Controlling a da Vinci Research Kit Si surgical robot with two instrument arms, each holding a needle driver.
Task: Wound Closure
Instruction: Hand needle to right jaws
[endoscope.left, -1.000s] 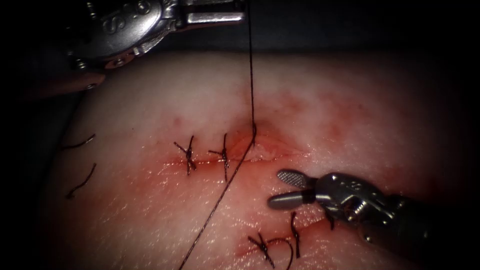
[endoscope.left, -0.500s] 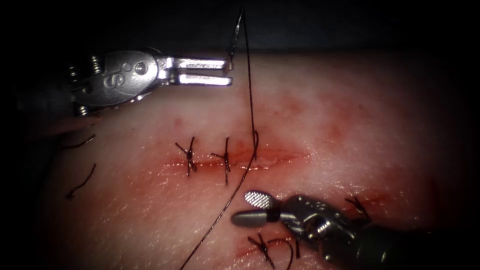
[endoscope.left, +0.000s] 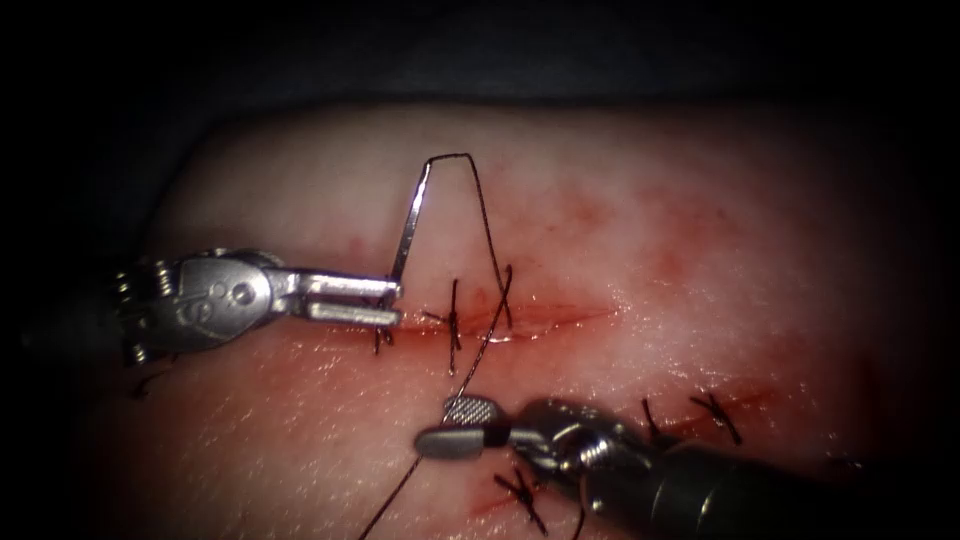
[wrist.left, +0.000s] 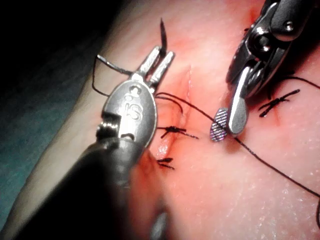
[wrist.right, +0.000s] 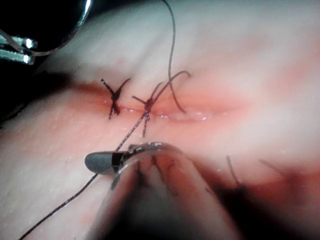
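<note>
My left tool (endoscope.left: 396, 301) lies left of the cut (endoscope.left: 545, 317), level with it, its jaws shut on the curved needle (endoscope.left: 411, 222) near one end. The needle stands up from the jaws, free of the tissue (endoscope.left: 700, 230). From the needle's upper end the thread (endoscope.left: 482, 205) arches over and drops into the cut. A second strand (endoscope.left: 476, 362) leaves the cut and runs down-left. My right tool (endoscope.left: 452, 425) lies below the cut with jaws open, and that strand passes at them without being gripped. The wrist views show the left tool (wrist.left: 159, 59), the needle (wrist.right: 75, 31) and the right tool (wrist.right: 112, 161).
Two finished stitches (endoscope.left: 452, 322) cross the cut beside the left tool's jaws. A second cut lower down carries more stitches (endoscope.left: 715, 408), partly under the right tool's shaft. Red fluid wets the tissue around both cuts.
The left tool has come down from the top to the cut's left end with the needle, and the taut thread has slackened into a loop. The right tool has moved left and down to the lower strand.
</note>
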